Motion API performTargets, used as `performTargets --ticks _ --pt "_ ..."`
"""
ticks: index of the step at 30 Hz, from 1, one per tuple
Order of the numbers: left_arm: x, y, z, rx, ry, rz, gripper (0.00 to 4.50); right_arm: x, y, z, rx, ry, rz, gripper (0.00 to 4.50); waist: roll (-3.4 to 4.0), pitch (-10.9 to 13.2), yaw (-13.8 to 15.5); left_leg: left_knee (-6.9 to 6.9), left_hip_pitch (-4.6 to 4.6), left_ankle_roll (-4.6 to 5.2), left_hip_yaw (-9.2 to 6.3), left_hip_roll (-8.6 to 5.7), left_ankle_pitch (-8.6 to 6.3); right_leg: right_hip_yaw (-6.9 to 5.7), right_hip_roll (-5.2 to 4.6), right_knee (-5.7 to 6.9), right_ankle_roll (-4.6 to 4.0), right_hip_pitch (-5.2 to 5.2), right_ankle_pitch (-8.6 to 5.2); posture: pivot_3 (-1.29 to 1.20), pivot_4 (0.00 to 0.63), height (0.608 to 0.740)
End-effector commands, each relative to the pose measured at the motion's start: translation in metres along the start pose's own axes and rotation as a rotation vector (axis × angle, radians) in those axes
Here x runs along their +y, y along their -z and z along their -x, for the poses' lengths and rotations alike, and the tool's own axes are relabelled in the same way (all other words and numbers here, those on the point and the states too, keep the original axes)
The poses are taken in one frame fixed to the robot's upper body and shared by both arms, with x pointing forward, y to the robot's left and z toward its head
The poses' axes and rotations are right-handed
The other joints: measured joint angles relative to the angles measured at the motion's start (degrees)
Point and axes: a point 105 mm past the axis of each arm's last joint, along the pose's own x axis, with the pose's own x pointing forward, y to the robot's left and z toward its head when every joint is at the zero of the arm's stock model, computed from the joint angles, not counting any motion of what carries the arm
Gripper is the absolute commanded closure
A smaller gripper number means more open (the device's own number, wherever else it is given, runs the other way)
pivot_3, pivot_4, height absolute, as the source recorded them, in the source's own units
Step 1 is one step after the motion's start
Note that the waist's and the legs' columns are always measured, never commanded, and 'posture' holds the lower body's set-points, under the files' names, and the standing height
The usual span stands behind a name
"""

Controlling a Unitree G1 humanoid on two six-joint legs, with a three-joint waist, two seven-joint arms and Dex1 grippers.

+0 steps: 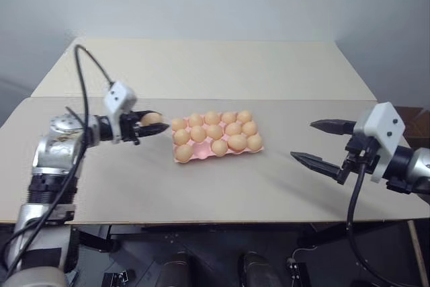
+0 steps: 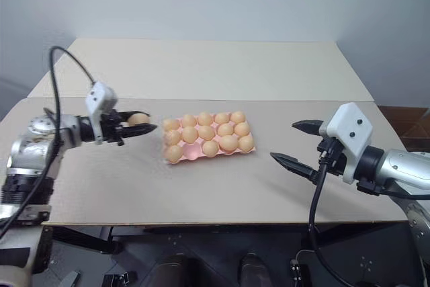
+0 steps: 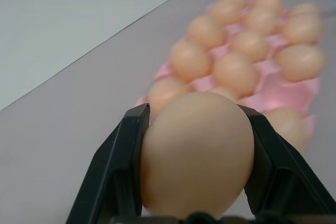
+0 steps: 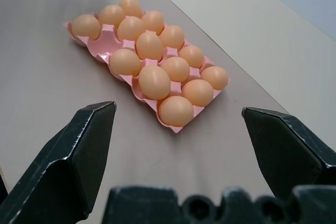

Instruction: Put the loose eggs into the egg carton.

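Egg (image 1: 152,118) clamped between fingers of left gripper (image 1: 149,128), held above table (image 1: 269,186) just left of egg carton (image 1: 201,158); right gripper (image 1: 321,144) spread wide, empty, well right of carton; step in hand, likely: carrying egg to carton; carton nearly full, one front-row cup bare; next move calls for positioning over empty cup, gentle lowering, release.

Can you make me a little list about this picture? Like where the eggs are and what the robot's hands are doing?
table: beige top
carton: pink tray near the table's middle, most cups filled with eggs
held egg: tan egg, off the table, just left of the carton
left end effector: shut on the egg, pointing toward the carton
right end effector: open, holding nothing, to the right of the carton
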Motion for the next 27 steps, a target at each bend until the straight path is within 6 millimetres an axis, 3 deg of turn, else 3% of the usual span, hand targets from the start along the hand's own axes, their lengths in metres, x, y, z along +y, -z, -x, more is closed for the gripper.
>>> performTargets --ticks 1,5,8,11,15,18,20,23,25,27 --pt "-0.024 -0.019 -0.025 -0.036 0.121 -0.04 2.2 -0.001 -0.009 0.002 -0.029 0.028 0.038 0.0 -0.01 -0.01 -0.27 0.0 0.0 0.0 0.0 0.0 0.0 0.02 0.02 0.0 0.01 0.0 0.0 0.0 0.15 0.74" --pt "-0.037 -0.012 -0.055 0.001 0.172 -0.05 2.2 -0.001 -0.009 0.006 -0.028 0.05 0.039 0.0 -0.01 -0.01 -0.62 -0.01 0.0 0.01 -0.05 0.0 0.0 0.09 0.07 0.0 0.0 -0.05 0.01 0.0 0.15 0.74" --pt "-0.042 -0.006 -0.062 0.031 0.198 -0.064 2.2 0.001 -0.009 0.008 -0.027 0.064 0.04 0.0 -0.01 -0.01 -0.92 -0.03 0.0 0.02 -0.16 0.01 -0.01 0.13 0.1 0.0 0.0 -0.08 0.01 0.0 0.15 0.74" --pt "-0.04 -0.002 -0.062 0.075 0.198 -0.074 1.45 0.002 -0.01 0.01 -0.027 0.076 0.038 0.0 -0.01 -0.01 -0.99 -0.03 0.02 0.03 -0.26 0.0 -0.01 0.16 0.09 0.01 0.0 -0.09 0.01 0.0 0.15 0.74" --pt "-0.037 -0.006 -0.056 0.067 0.197 -0.077 0.12 0.002 -0.01 0.01 -0.031 0.084 0.037 0.0 -0.01 -0.01 -0.86 -0.03 0.01 0.03 -0.29 0.0 -0.01 0.15 0.07 0.0 0.02 -0.08 0.01 0.0 0.15 0.74" --pt "-0.034 -0.019 -0.049 0.008 0.182 -0.069 0.02 0.0 -0.011 0.009 -0.034 0.086 0.037 0.0 -0.02 -0.01 -0.83 -0.03 0.01 0.03 -0.31 0.0 -0.01 0.15 0.08 0.0 0.02 -0.09 0.01 0.0 0.15 0.74" --pt "-0.03 -0.033 -0.036 -0.044 0.162 -0.079 0.02 0.0 -0.011 0.009 -0.037 0.082 0.038 0.0 -0.02 -0.01 -0.89 -0.03 0.0 0.04 -0.31 0.01 -0.01 0.15 0.08 0.01 0.01 -0.1 0.01 0.0 0.15 0.74" --pt "-0.018 -0.054 0.004 -0.12 0.101 -0.083 0.02 -0.001 -0.011 0.006 -0.046 0.055 0.037 0.0 -0.02 -0.01 -1.33 -0.04 -0.01 0.04 -0.32 0.04 -0.01 0.16 0.09 0.01 0.01 -0.14 0.01 0.0 0.15 0.74" --pt "-0.012 -0.054 0.026 -0.114 0.059 -0.091 0.02 -0.001 -0.009 0.004 -0.047 0.039 0.035 0.0 -0.01 -0.01 -1.86 -0.07 0.02 0.04 -0.33 0.06 -0.01 0.17 0.1 0.01 0.02 -0.15 0.01 0.0 0.15 0.74" --pt "-0.003 -0.044 0.061 -0.094 -0.019 -0.118 0.02 -0.003 -0.006 -0.002 -0.047 0.009 0.036 0.0 0.04 -0.04 -2.18 -0.13 0.13 0.04 -0.3 0.06 -0.01 0.22 0.09 0.0 0.02 -0.1 0.0 0.0 0.15 0.74"
